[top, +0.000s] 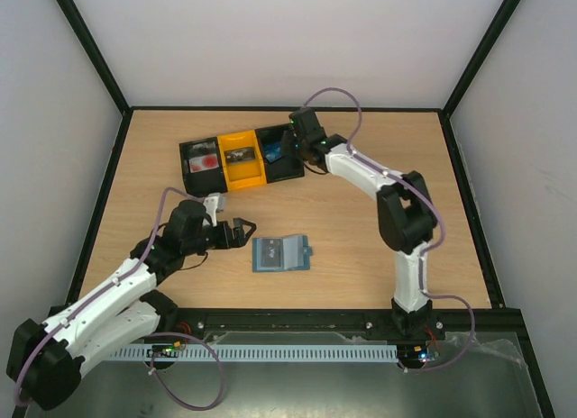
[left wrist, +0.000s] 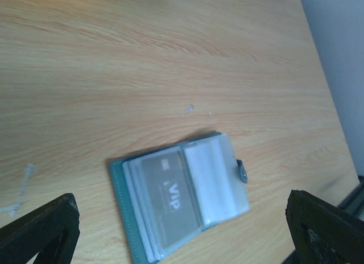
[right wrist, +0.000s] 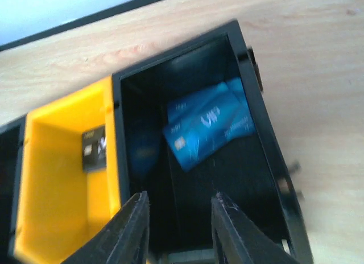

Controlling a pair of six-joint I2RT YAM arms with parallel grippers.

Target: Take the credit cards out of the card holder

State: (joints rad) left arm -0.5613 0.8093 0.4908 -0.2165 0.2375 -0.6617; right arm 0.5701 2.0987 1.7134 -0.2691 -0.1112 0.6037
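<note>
A wooden surface seen from above, with two robot arms reaching over it. Near the middle lies the holder, a small grey-blue wallet opened flat, its clear sleeves facing up and a little tab on one side. The left wrist view shows a grey VIP card inside one sleeve. The sleeve beside it looks pale and may be empty; whether more cards lie stacked underneath cannot be told.

The left hand hangs just to the left of the holder, not touching it. Its fingers are spread wide and hold nothing.

At the far side stands a tray of three compartments: black, yellow, black. The right hand hovers over the right black compartment, its fingers a modest gap apart and empty. In that compartment lie blue cards, at least two of them overlapping. The yellow middle compartment holds a dark card, and the left black one holds a red and white card.

The task looks well along: several cards are already out and lying in the tray. At least the VIP card is left to pull from its sleeve, and the left hand is well placed to steady the holder for that.
</note>
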